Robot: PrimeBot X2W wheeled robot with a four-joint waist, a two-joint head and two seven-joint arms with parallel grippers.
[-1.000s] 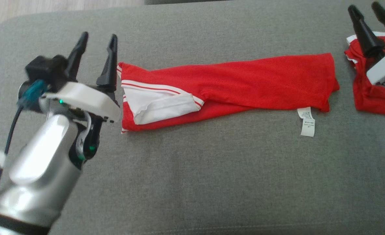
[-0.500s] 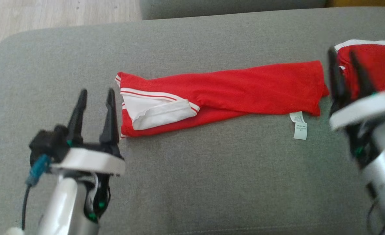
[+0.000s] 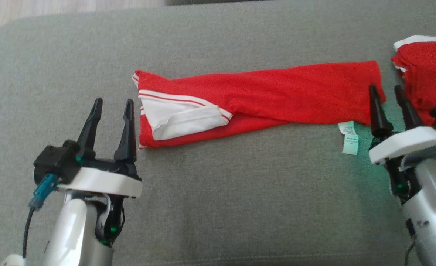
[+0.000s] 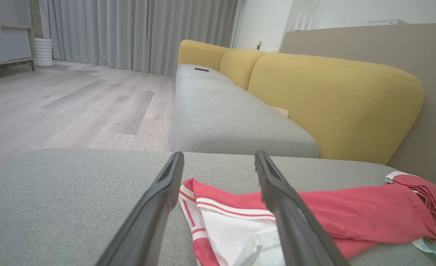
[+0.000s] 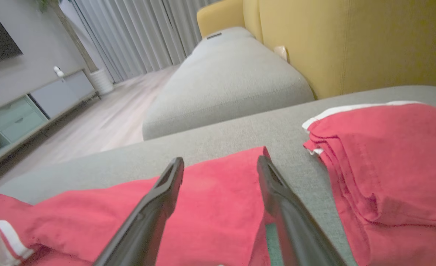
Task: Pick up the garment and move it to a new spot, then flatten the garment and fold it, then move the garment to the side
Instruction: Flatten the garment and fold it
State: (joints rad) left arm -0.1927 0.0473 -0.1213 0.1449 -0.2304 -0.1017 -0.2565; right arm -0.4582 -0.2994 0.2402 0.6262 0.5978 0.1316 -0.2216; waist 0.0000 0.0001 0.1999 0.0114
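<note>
Garment (image 3: pixel 277 92) lies stretched long, left fingers (image 3: pixel 127 129) and right fingers (image 3: pixel 376 111) at its ends, spread wide, empty.

Red garment (image 3: pixel 277 92); white sleeve (image 3: pixel 177 118) w/ thin red stripes at hem. White label (image 3: pixel 349 138), green-tinted. Plain grey cushion (image 3: pixel 221 192). Red folded pile (image 3: pixel 425 66), white edging. Black left gripper (image 3: pixel 114 100) & right gripper (image 3: pixel 385 87); white collars, silver arms, green LEDs; teal plug (image 3: pixel 42 186) on left. Mustard-yellow sofa back (image 4: pixel 332 99); pale wood-grain floor (image 4: pixel 74 99); grey curtains (image 4: pixel 129 33).
</note>
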